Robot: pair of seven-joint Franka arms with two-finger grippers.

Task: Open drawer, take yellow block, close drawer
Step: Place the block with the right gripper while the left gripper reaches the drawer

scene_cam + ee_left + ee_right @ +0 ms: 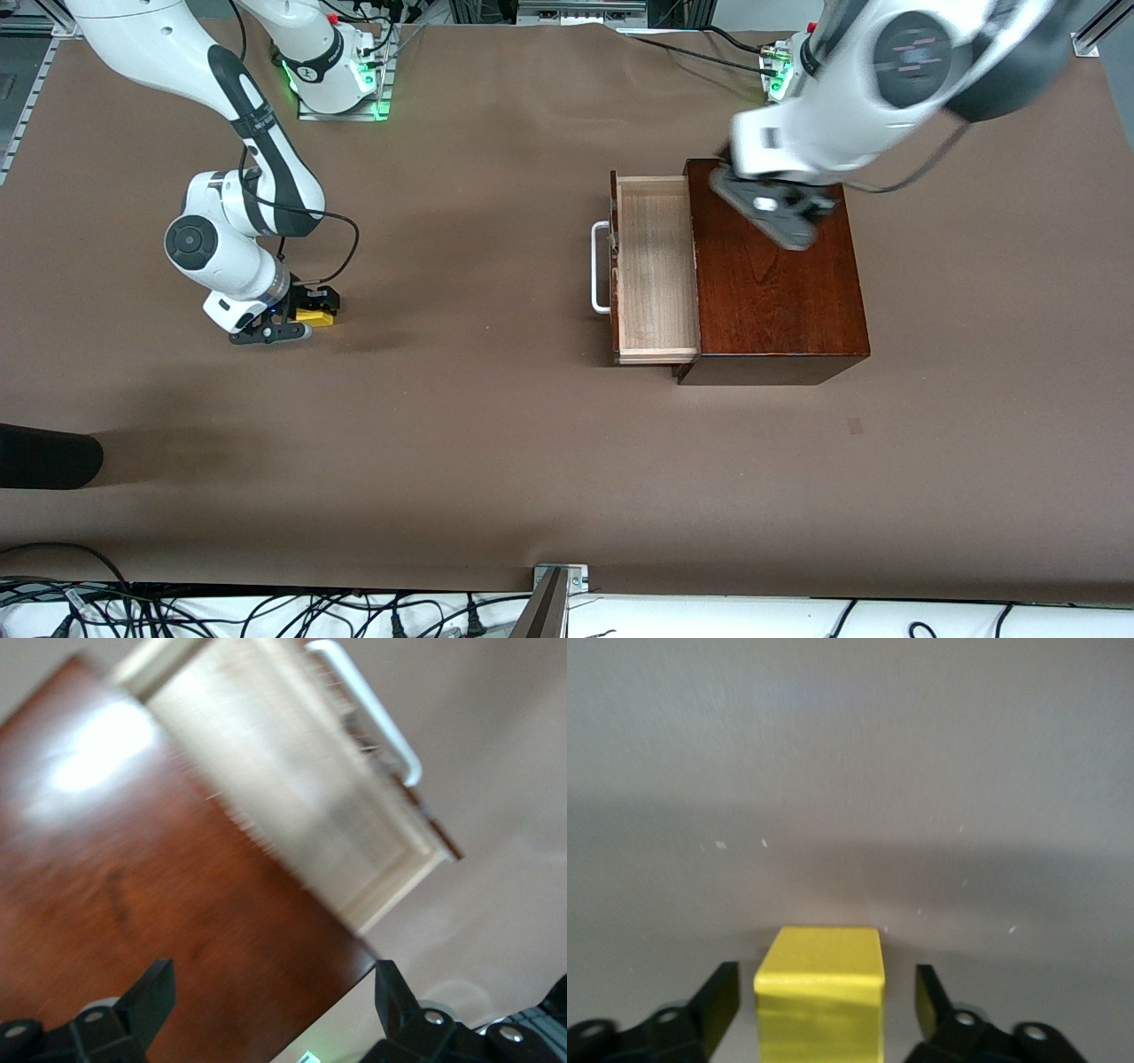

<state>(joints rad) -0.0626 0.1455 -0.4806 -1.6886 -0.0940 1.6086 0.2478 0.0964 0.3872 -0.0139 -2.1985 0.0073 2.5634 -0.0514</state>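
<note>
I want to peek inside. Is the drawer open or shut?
Open. The drawer is pulled out of the wooden box, showing its pale inside with nothing in it.

Drawer (654, 266) open; yellow block (315, 315) on table.

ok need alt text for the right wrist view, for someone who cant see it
A small yellow block sits on the brown table between the open fingers of the right gripper, with a visible gap on each side of it. The black fingertips flank the block without touching it; nothing else is in view.
</note>
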